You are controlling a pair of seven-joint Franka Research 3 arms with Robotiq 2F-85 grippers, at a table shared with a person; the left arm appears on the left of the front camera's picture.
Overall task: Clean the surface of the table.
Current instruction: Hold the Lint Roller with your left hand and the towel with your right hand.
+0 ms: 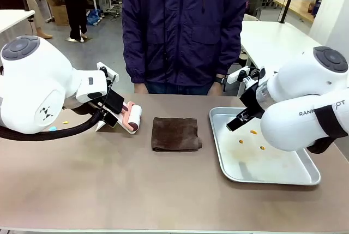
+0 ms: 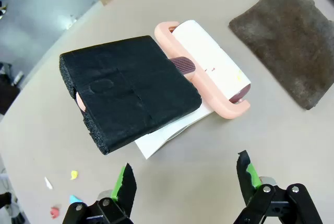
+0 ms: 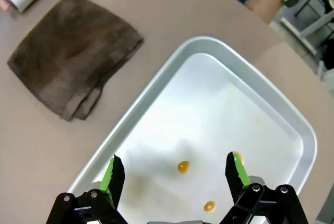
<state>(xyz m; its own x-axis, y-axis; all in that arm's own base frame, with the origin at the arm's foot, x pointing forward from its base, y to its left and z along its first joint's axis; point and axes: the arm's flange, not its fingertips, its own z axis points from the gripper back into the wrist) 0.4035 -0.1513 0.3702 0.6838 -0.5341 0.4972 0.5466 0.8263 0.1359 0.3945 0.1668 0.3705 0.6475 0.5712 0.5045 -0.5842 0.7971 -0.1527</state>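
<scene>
The brownish table (image 1: pixel 109 185) spans the front view. My left gripper (image 2: pixel 185 181) hovers open just short of a black foam block (image 2: pixel 130 96). The block rests on a white lint roller with a pink frame (image 2: pixel 209 70) and on a white sheet. Small coloured scraps (image 2: pixel 73 174) lie on the table beside that gripper, also visible as scraps (image 1: pixel 65 122) in the front view. My right gripper (image 3: pixel 175 174) is open above the left part of the silver tray (image 3: pixel 292 130), with nothing between its fingers.
A folded brown cloth (image 1: pixel 175 133) lies mid-table between the roller (image 1: pixel 132 117) and the tray (image 1: pixel 272 177). Orange crumbs (image 3: pixel 183 167) sit in the tray. A person in a dark jacket (image 1: pixel 182 27) stands at the far edge.
</scene>
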